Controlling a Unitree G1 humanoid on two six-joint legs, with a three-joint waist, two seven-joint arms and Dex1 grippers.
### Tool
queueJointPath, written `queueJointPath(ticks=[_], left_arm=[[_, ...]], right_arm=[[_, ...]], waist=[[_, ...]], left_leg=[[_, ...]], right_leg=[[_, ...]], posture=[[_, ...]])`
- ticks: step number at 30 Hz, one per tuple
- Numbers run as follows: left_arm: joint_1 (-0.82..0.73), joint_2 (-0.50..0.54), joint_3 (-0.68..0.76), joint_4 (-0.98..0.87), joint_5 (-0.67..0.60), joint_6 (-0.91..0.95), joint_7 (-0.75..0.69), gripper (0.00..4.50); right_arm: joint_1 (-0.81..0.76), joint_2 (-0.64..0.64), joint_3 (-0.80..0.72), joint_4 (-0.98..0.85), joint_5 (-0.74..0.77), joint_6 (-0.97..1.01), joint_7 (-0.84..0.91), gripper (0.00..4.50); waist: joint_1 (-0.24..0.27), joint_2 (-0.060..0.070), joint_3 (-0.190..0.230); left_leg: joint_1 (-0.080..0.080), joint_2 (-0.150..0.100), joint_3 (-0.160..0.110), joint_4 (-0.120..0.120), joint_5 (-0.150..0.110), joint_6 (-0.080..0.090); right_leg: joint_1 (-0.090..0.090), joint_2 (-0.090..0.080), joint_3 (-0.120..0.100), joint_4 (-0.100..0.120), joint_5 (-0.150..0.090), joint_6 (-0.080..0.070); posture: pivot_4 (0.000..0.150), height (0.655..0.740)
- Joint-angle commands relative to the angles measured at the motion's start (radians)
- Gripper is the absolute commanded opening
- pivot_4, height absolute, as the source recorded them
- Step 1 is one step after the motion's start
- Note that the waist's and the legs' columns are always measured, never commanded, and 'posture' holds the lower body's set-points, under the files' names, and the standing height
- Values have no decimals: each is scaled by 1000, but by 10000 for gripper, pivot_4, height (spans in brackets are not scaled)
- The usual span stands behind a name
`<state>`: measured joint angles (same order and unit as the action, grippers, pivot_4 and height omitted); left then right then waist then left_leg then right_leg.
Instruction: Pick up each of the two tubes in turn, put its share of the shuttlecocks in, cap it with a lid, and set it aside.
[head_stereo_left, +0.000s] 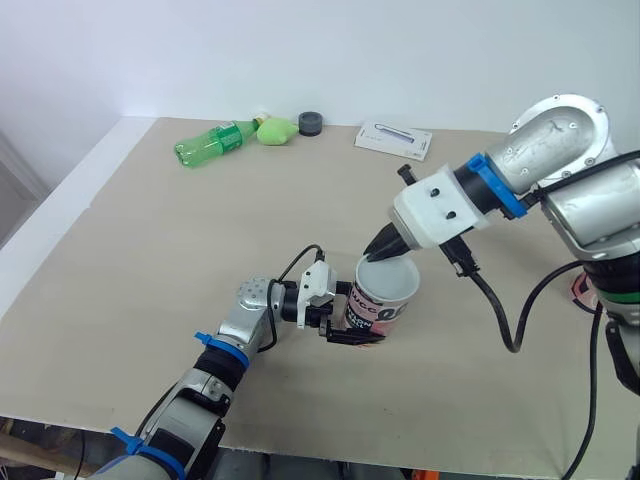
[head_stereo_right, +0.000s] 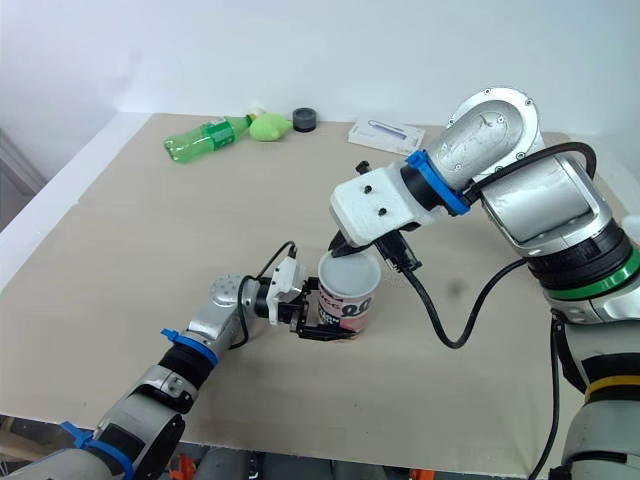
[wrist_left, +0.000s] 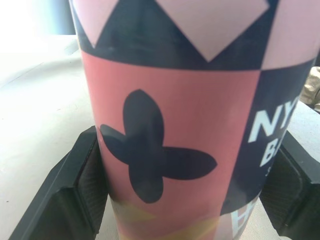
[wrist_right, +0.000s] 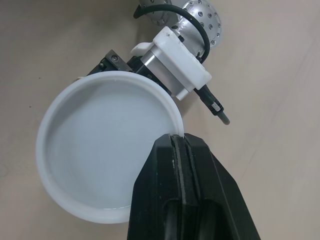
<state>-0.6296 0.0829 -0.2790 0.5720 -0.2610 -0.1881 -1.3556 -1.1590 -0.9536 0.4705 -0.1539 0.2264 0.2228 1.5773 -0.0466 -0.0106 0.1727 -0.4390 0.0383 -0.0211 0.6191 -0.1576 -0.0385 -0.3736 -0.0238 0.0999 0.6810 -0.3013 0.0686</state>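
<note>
I have the tube standing upright on the surface. My left end effector is clamped on its lower part, with one ribbed pad on each side. The tube's wall is coral pink with a navy four-petal flower. Above that runs a navy band with pale pink diamonds, and there is a yellowish patch near the base. A navy panel beside the flower carries white letters. I can read "NY" with a "B" under it, and the rest is cut off.

A white round lid sits on the tube's mouth with its shallow rim facing up. My right end effector comes down from above the tube, its fingers pinched together on that rim.
</note>
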Motion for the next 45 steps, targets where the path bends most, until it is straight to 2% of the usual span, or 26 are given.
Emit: queueJointPath(ticks=[1,12,13,14,17,18,19,21,24,29,30,32,33,35,36,37,38,45], left_arm=[[2,16,-16,11,33,9,-4,36891],[15,13,-18,1,35,9,2,36891],[14,13,-18,1,34,10,3,36891],[14,13,-18,1,34,11,3,36891],[14,13,-17,2,34,10,4,36891],[13,13,-16,3,34,10,4,36891],[13,13,-16,4,35,10,4,36891],[12,13,-16,8,36,8,4,36891],[11,13,-16,10,37,6,2,36891],[10,13,-14,13,37,3,5,36891],[10,13,-13,13,37,3,5,36891],[10,15,-12,13,38,3,5,36891],[11,16,-12,15,38,2,5,36891],[11,17,-13,17,40,1,4,36891],[12,18,-13,16,40,2,4,36891],[12,18,-14,15,41,2,3,36891],[12,19,-15,14,41,2,3,36891],[18,20,-16,5,40,5,5,36891]], right_arm=[[18,-12,-17,-29,-12,2,37,490],[60,-1,-36,-44,-21,23,37,490],[62,-1,-35,-45,-13,33,37,5340],[63,1,-35,-43,-10,41,37,7275],[60,12,-35,-21,-19,50,37,16723],[58,19,-39,-13,-28,52,32,23399],[43,29,-54,8,-27,63,24,24585],[9,41,-82,42,-13,91,21,32234],[-36,38,-128,72,31,133,36,32234],[-32,-69,-162,-17,232,234,37,32234],[-14,-100,-155,-39,252,243,37,27225],[10,-139,-145,-63,276,244,37,23559],[15,-150,-142,-68,285,243,37,17717],[18,-155,-138,-71,293,241,37,11781],[18,-154,-135,-70,292,239,37,6384],[16,-150,-129,-68,289,236,37,5566],[14,-149,-120,-67,287,233,37,355],[24,-147,-38,-48,146,149,37,355]], waist=[[0,0,0],[0,0,0],[0,0,0],[0,0,0],[0,0,0],[0,0,0],[0,0,0],[-1,-1,0],[0,-1,0],[0,-1,0],[0,-1,0],[0,-1,0],[0,-1,0],[-2,-1,0],[-2,-1,0],[-2,-1,0],[-2,-1,0],[-1,-1,0]], left_leg=[[0,0,0,0,0,0],[0,0,0,0,0,0],[0,0,0,0,0,0],[0,0,0,0,0,0],[0,0,0,0,0,0],[1,0,0,0,0,0],[1,0,0,0,0,0],[1,0,0,0,0,0],[1,0,0,0,0,0],[0,0,0,0,0,0],[0,0,-1,-1,0,0],[0,0,-1,-1,0,0],[0,0,0,-1,0,0],[0,0,0,-1,0,0],[0,0,0,-1,0,0],[0,0,0,-1,0,0],[1,0,0,-1,0,0],[0,0,0,-1,0,0]], right_leg=[[0,0,0,0,0,0],[1,0,0,0,0,0],[1,0,0,0,0,0],[1,0,0,0,0,0],[1,0,0,0,0,0],[1,0,0,0,0,0],[1,0,0,0,0,0],[1,0,0,0,0,0],[1,0,-1,0,0,0],[0,0,-1,0,0,-1],[0,0,-1,0,0,-1],[0,0,-1,0,-1,-1],[0,0,-1,0,-1,-1],[0,0,-1,0,-1,-1],[0,0,0,0,-1,0],[0,0,0,0,-2,1],[0,0,0,0,-3,3],[-1,0,0,0,-3,3]], posture=[[1500,7294],[1500,7294],[1500,7294],[1500,7294],[1500,7294],[1500,7294],[1500,7294],[1500,7294],[1500,7294],[1500,7294],[1500,7294],[1500,7294],[1500,7294],[1500,7294],[1500,7294],[1500,7294],[1500,7294],[1500,7294]])
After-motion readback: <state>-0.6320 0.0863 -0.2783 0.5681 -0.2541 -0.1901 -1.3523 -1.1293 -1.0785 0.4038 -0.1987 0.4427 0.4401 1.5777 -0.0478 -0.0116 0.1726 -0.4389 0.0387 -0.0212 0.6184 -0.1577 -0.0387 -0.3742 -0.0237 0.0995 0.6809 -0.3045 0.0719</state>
